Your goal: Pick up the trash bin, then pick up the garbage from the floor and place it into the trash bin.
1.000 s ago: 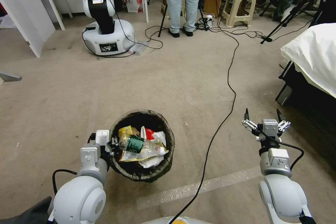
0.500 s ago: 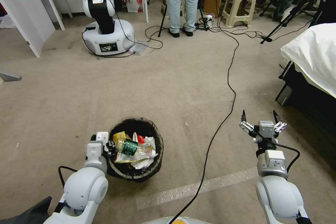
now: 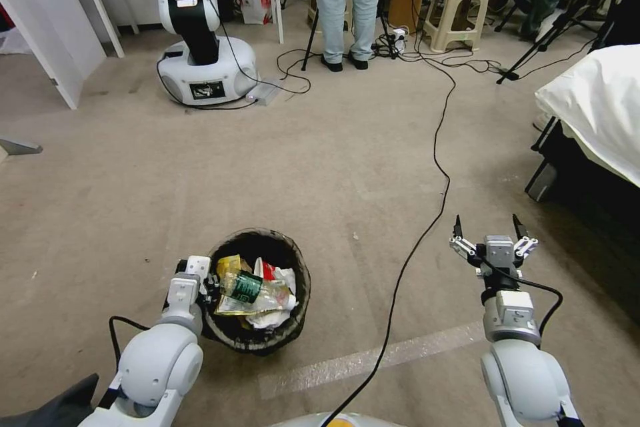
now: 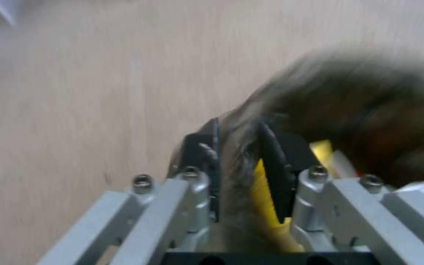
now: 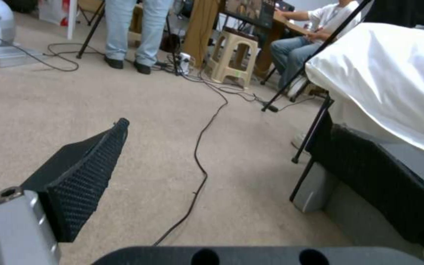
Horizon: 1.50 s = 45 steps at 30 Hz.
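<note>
Fingers of the left gripper (image 3: 212, 285) are letting go of the near rim of the trash bin (image 3: 257, 333) at lower left of the head view, one pad inside, one outside. That bin is packed with garbage (image 3: 257, 288): a clear bottle with a green label, yellow wrappers, red-and-white scraps, white paper. Off at lower right, the right gripper (image 3: 487, 235) hovers with its fingers spread wide and nothing between them.

From the left wrist view, dark pads (image 4: 276, 173) are opening around the bag-lined rim, yellow wrapper showing just past them.

From the right wrist view, one ribbed finger (image 5: 82, 171) juts in at lower left over bare carpet (image 5: 123, 95), crossed by a black cable (image 5: 200, 154).

No litter lies on the floor I can see, so I'd judge the collecting done or nearly so.
</note>
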### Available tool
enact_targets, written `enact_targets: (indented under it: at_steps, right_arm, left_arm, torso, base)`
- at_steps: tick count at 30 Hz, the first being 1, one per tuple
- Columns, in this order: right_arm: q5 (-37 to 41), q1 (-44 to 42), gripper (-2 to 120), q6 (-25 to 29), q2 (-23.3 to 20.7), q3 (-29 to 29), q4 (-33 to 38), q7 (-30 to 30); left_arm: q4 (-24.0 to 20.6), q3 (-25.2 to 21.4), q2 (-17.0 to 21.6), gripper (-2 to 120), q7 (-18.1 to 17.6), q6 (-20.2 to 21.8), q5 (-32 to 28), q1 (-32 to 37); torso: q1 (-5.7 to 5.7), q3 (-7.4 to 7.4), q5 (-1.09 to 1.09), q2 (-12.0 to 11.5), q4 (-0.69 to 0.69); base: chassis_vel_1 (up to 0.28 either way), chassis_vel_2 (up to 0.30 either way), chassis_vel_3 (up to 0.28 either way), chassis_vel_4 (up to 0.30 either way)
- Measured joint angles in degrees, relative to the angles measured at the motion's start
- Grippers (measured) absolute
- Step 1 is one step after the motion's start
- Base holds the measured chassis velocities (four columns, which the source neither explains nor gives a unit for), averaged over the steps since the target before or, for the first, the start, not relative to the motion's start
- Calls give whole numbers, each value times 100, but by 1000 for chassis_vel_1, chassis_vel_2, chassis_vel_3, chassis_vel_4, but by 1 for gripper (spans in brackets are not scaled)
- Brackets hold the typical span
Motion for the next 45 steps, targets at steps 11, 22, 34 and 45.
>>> enact_targets:
  at_steps: [11,22,34,45]
  right_arm:
    - [-65,-6,100,2,7,-52,-74,-7]
    - [95,-121,100,343,80,47,100,73]
    - [-16,-782,100,1315,328,183,668,27]
    - [-123,-957,100,1660,398,234,751,-119]
  left_arm:
    - [-904,-247,155,66,-18,0,-311,90]
    - [-1452,-226,-484,99,45,-1419,147,806]
    - [-711,-89,-780,100,709,-3817,1289,981]
    - [-488,-61,-829,100,602,-3966,1217,933]
  torso:
    - [0,0,0,0,1]
    - [0,-1,0,0,3]
    - [0,-1,-2,0,0]
    - [0,-1,1,0,1]
  base:
    - [0,0,0,0]
    - [0,0,0,0]
    - [0,0,0,0]
    - [0,0,0,0]
